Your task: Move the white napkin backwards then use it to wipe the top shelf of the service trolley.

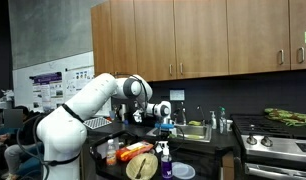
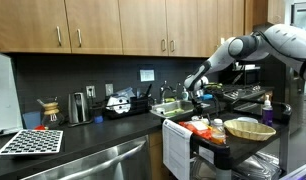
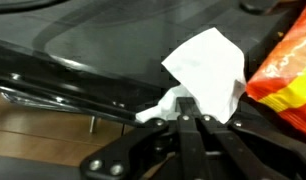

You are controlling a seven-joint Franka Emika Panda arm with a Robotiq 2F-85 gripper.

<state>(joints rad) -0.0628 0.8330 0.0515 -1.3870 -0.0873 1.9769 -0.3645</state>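
In the wrist view my gripper is shut on the white napkin, pinching its near edge. The napkin lies crumpled on the dark top shelf of the service trolley. In both exterior views the gripper hangs low over the far end of the trolley. The napkin is too small to make out there.
An orange and yellow snack bag lies right beside the napkin. The trolley also holds a woven basket, a bowl, bottles and a hanging white sheet of paper. A counter with a sink and a stove stand close by.
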